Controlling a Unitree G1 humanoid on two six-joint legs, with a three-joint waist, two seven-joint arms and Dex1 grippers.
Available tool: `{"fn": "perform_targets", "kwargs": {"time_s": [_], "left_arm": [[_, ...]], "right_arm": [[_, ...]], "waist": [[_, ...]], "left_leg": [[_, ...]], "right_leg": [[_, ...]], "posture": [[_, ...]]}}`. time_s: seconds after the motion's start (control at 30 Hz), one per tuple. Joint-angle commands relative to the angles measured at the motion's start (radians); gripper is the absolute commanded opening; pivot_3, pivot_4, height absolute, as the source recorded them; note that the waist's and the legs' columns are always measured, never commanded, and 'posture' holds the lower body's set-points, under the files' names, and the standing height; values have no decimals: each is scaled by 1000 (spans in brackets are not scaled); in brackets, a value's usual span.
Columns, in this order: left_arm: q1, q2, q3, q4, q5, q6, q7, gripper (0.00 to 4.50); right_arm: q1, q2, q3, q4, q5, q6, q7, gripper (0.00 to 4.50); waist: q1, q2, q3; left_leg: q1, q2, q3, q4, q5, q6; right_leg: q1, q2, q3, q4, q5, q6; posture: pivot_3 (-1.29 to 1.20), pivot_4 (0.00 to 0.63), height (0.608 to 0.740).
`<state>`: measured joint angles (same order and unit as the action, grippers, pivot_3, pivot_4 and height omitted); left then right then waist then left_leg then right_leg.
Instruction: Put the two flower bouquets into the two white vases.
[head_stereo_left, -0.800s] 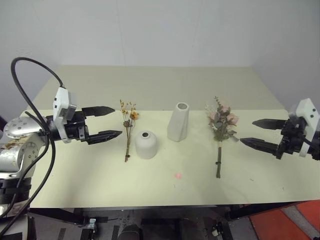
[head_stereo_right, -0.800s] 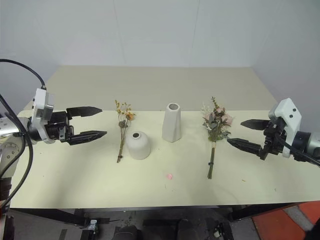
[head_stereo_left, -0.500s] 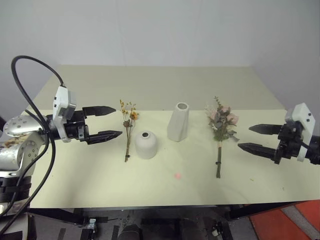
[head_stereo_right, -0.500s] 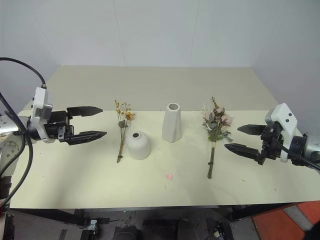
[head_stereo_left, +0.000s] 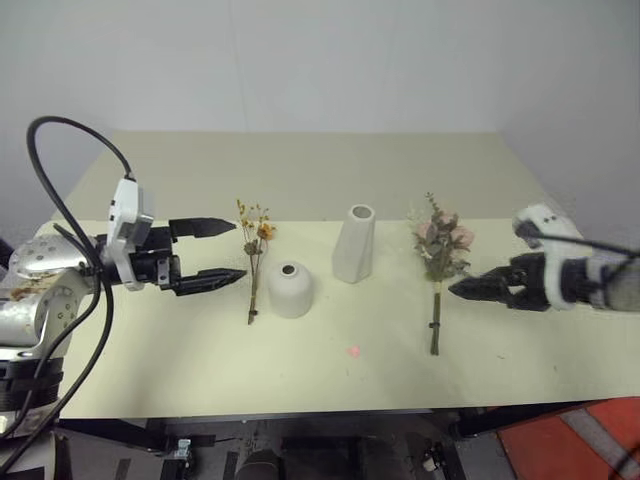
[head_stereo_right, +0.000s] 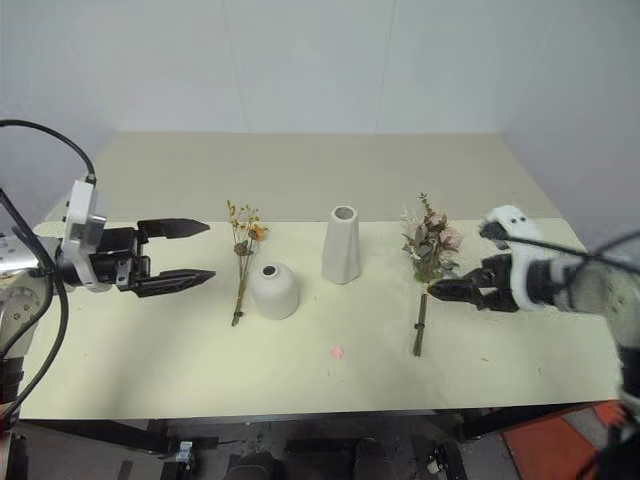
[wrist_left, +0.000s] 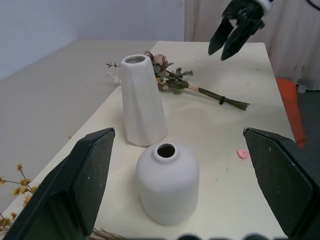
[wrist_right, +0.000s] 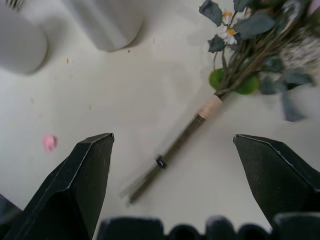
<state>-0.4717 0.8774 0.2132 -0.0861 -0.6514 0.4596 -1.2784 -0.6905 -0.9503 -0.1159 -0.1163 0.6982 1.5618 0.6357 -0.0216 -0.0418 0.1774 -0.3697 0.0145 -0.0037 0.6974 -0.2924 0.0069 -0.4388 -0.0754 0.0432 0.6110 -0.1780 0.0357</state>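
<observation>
Cream table (head_stereo_left: 150, 370) against white wall, no legible writing. Lying flat: yellow spray (head_stereo_left: 254, 262) beside squat vase (head_stereo_left: 290, 289); tall vase (head_stereo_left: 353, 243) upright mid-table; rose bouquet (head_stereo_left: 438, 262) right. Left gripper (head_stereo_left: 214, 252) spread wide, empty. Right gripper (wrist_right: 172, 187) spread wide above rose stems, empty.

A pale cream-yellow table (head_stereo_left: 300, 390) is standing against a plain white wall (head_stereo_left: 320, 60), its top showing a faint seam running across the middle. A small pink scrap (head_stereo_left: 354, 351) is lying on the near half of the tabletop, apart from everything else. Beyond the table's right front corner, a patch of orange-red floor (head_stereo_left: 570, 445) is showing. Dark framework (head_stereo_left: 300, 440) is sitting beneath the front edge.
</observation>
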Motion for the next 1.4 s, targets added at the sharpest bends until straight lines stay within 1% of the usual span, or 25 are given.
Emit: {"fn": "perform_targets", "kwargs": {"time_s": [0.03,0.1,0.2,0.4,0.5,0.67,0.83,0.87,0.97,1.07,1.17,1.23,1.33,1.4], "left_arm": [[-21,6,10,-9,-6,-13,-3,4486],[-23,6,9,-6,-4,-15,-6,4486],[-19,4,9,-6,1,-21,-5,4486],[11,3,23,-28,-1,-22,7,4486],[22,2,30,-37,-2,-22,15,4500],[38,1,34,-55,-6,-21,27,4500],[37,0,31,-57,-6,-25,34,4500],[35,0,30,-55,-5,-26,34,4500],[30,0,28,-52,-3,-28,34,4500],[21,1,26,-44,-3,-29,31,4500],[3,-2,31,-27,-15,-20,28,4500],[-6,0,30,-15,-14,-20,23,4500],[-20,4,18,10,-9,-17,7,4500],[-34,2,8,27,0,-22,-1,4500]], "right_arm": [[-84,40,70,121,-38,53,-114,4500],[-135,79,116,199,-69,53,-160,4500],[-207,144,143,325,-133,53,-219,4500],[-309,230,224,498,-231,13,-220,4500],[-335,251,263,567,-257,-3,-195,3929],[-341,262,325,601,-288,-33,-144,2184],[-350,278,333,644,-324,-69,-119,433],[-351,281,328,643,-328,-74,-117,228],[-352,283,284,616,-333,-72,-123,224],[-361,291,138,587,-319,-76,-161,224],[-301,300,0,431,-315,-164,-212,224],[-227,308,-48,289,-333,-284,-242,224],[-105,337,-99,97,-383,-568,-292,224],[-68,377,-151,7,-347,-672,-278,224]], "waist": [[3,0,0],[7,0,0],[5,0,0],[1,0,0],[-2,0,0],[-7,0,0],[-19,0,0],[-22,0,0],[-28,0,0],[-26,1,0],[-21,1,0],[-15,1,0],[-15,1,0],[-18,1,0]], "left_leg": [[0,0,0,0,0,0],[-2,0,0,0,0,0],[-4,-1,0,0,0,0],[-4,-1,0,0,0,0],[-4,-1,0,0,0,0],[-3,-1,0,0,0,0],[-2,-1,0,0,0,0],[-2,-1,0,0,0,0],[-1,0,0,0,0,0],[-2,0,0,-1,0,0],[-3,0,0,-1,0,0],[-3,0,-1,-1,0,0],[-4,0,-2,-3,0,0],[-5,-1,-1,-2,0,0]], "right_leg": [[0,0,0,0,0,0],[-1,-1,0,0,0,0],[-2,-1,0,-1,0,0],[-2,-1,-1,0,0,0],[-2,-1,-1,0,0,0],[-2,-1,-1,0,1,0],[-2,-1,-1,0,1,0],[-1,-1,-1,0,1,0],[-1,0,-1,0,1,0],[-2,0,0,1,1,0],[-3,-1,-1,1,1,0],[-3,-1,-1,1,1,0],[-3,-1,-2,1,1,0],[-3,-1,-2,1,1,1]], "posture": [[0,150,740],[0,150,740],[0,150,740],[0,150,740],[0,150,740],[0,150,740],[0,150,740],[0,150,740],[0,150,740],[0,150,740],[0,150,740],[0,150,740],[0,150,740],[0,150,740]]}}
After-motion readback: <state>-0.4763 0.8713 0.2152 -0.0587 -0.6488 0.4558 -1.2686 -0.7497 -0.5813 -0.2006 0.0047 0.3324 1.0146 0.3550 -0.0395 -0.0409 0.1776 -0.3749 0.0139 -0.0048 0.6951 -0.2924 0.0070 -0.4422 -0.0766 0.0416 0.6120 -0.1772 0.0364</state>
